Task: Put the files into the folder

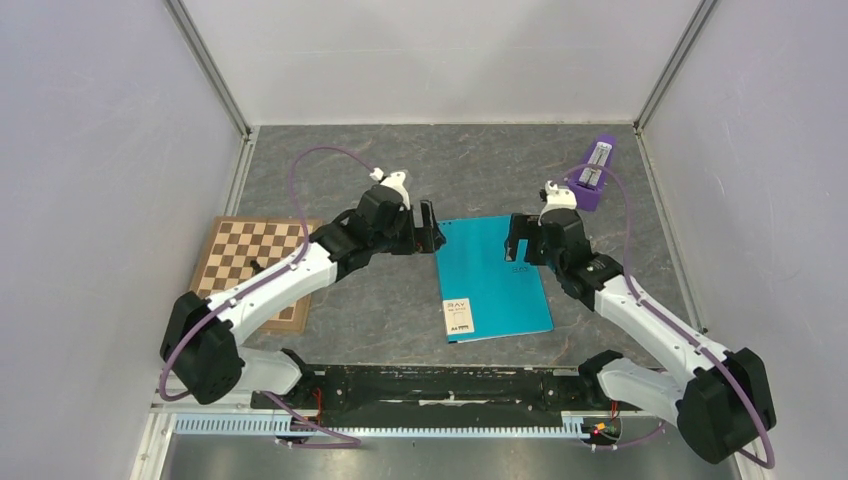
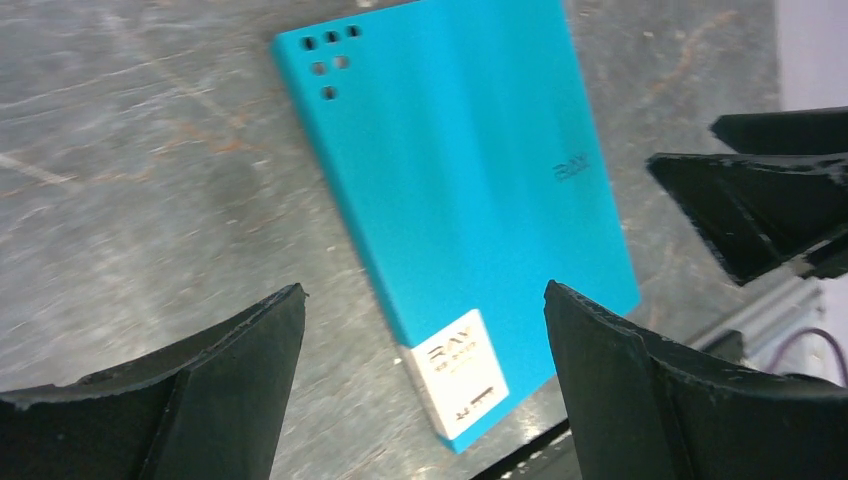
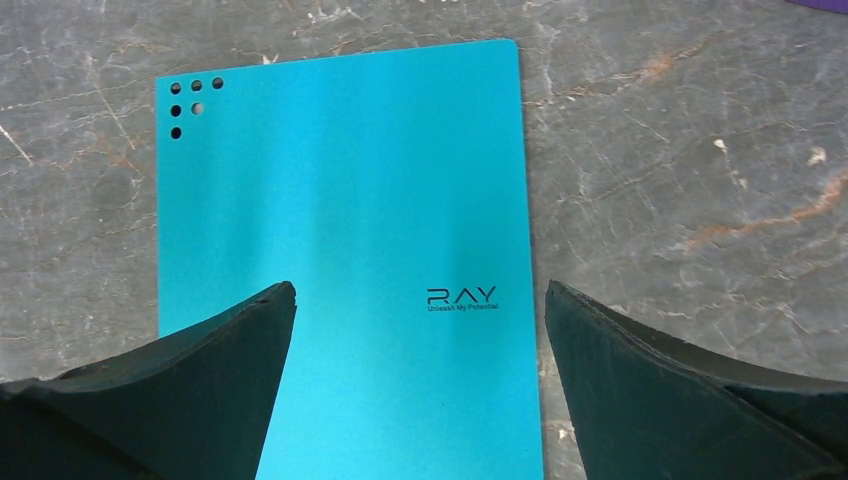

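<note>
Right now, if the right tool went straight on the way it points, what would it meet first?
Most likely the folder: the right tool is open and aimed down at its closed teal cover. How far above it hangs is unclear.

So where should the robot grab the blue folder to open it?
Probably the cover's right long edge, coming from the right with the open right gripper. The folder lies flat and shut, and its logo reads upright, so the spine is likely on the left. Come in low: the edge is thin.
</note>
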